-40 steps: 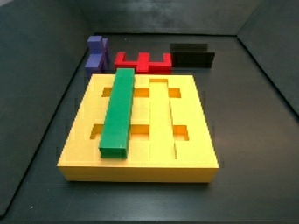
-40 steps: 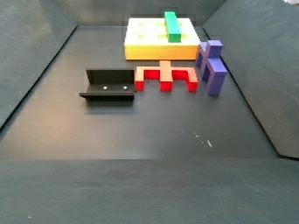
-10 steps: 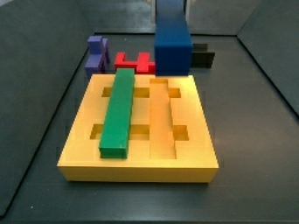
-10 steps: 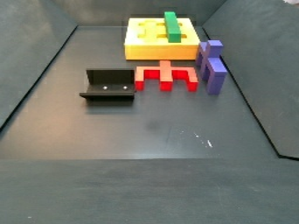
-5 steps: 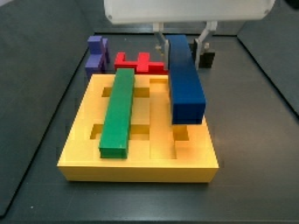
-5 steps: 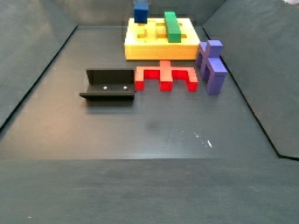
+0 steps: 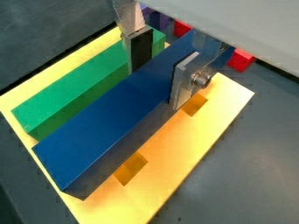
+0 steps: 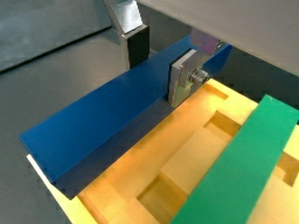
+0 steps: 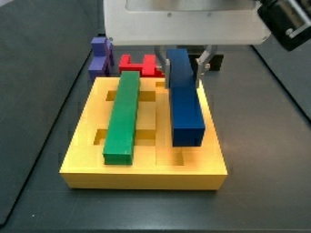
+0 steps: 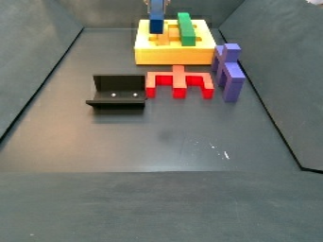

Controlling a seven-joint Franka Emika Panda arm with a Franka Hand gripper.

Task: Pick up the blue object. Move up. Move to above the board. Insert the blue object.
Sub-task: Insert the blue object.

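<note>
My gripper point(image 9: 185, 62) is shut on the blue object point(image 9: 185, 109), a long dark-blue bar, near its middle. It holds the bar lengthwise low over the right part of the yellow board point(image 9: 145, 173), parallel to the grooves. The bar does not touch the board. In both wrist views the bar point(image 7: 111, 131) point(image 8: 93, 118) lies between the silver fingers point(image 7: 187, 79) point(image 8: 184, 77), over the board point(image 7: 216, 114) point(image 8: 176, 166). A green bar point(image 9: 122, 114) point(image 8: 239, 166) lies in the left groove. In a side view the bar point(image 10: 157, 25) stands over the board point(image 10: 158, 47).
A purple block point(image 9: 100, 55) point(image 10: 229, 71) and a red piece point(image 9: 144, 65) point(image 10: 180, 82) lie on the floor beyond the board. The fixture point(image 10: 116, 92) stands beside the red piece. Dark walls enclose the floor.
The gripper has carried the blue bar from above the board's far right corner leftward and down, and the bar now hangs level over the board's right part.
</note>
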